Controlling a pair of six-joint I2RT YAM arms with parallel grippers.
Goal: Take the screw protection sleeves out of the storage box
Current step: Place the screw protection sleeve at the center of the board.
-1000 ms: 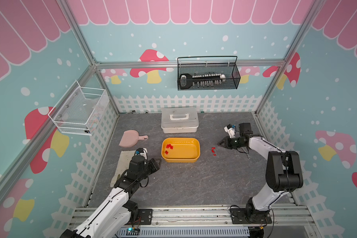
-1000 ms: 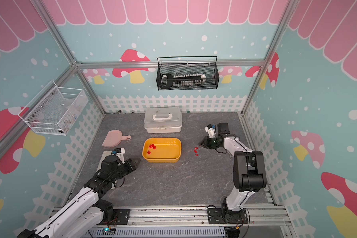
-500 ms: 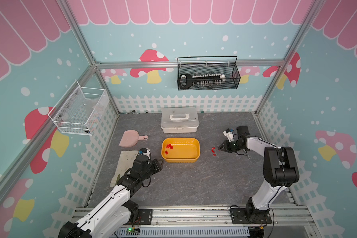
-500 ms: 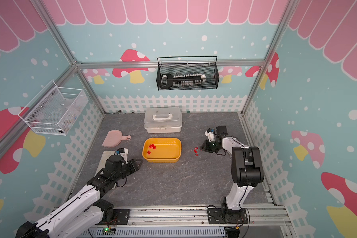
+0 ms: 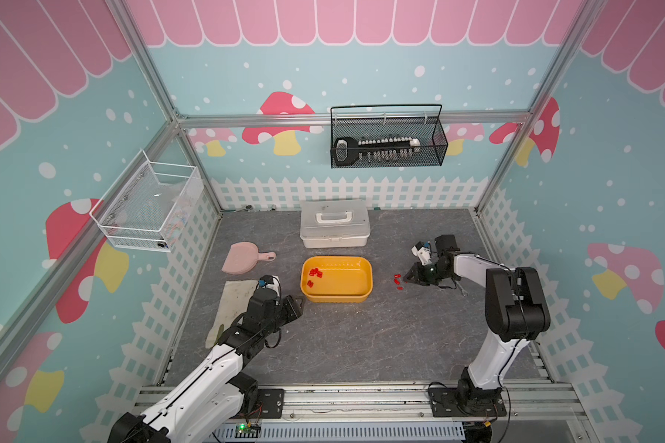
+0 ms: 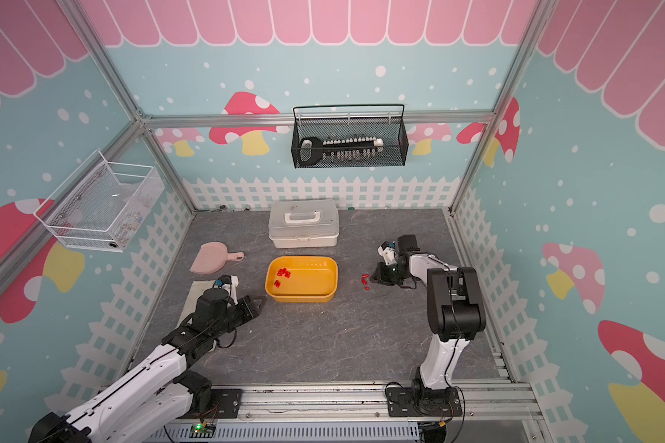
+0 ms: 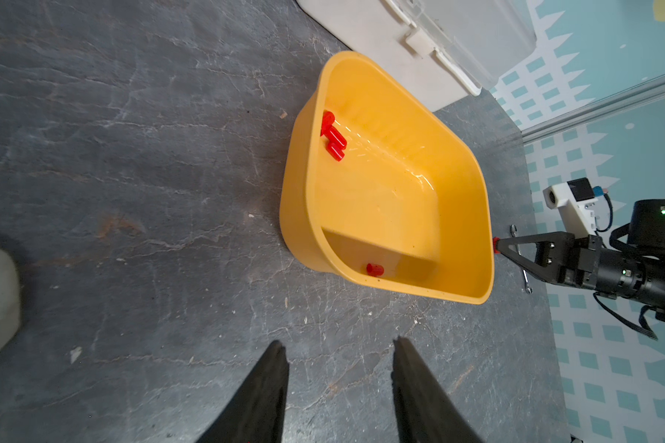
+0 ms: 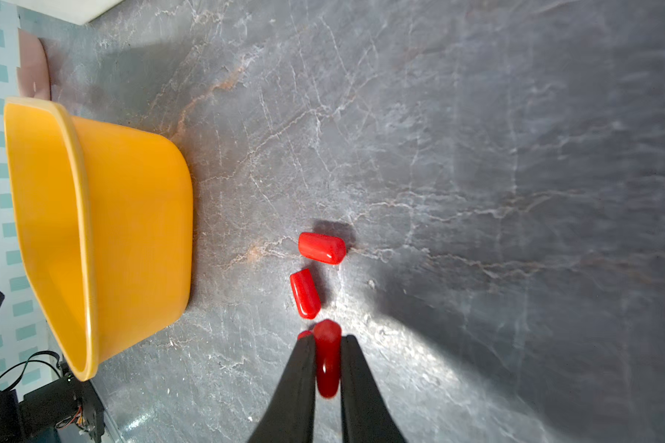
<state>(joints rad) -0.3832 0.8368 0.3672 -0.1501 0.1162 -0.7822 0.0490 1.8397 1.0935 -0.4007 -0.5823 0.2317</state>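
Note:
The yellow storage box point(image 5: 336, 298) point(image 6: 302, 297) sits mid-table. Several red screw protection sleeves point(image 5: 315, 273) point(image 6: 283, 273) lie inside near its left end; the left wrist view shows a cluster point(image 7: 333, 136) and a single one point(image 7: 374, 269). My right gripper point(image 8: 328, 337) point(image 5: 407, 277) is low over the table to the right of the box, shut on one sleeve point(image 8: 327, 360). Three loose sleeves point(image 8: 322, 248) point(image 8: 305, 293) lie on the table just ahead of it. My left gripper point(image 7: 338, 343) point(image 5: 298, 305) hangs open and empty by the box's front left corner.
A white lidded case point(image 5: 334, 224) stands behind the box. A pink dustpan point(image 5: 242, 259) and a pale cloth point(image 5: 235, 303) lie at the left. A black wire basket point(image 5: 386, 138) hangs on the back wall, a white mesh basket point(image 5: 146, 207) on the left wall.
My right gripper has come down to the loose sleeves on the table, still shut on its sleeve. The left arm shifted slightly; its jaws stayed open.

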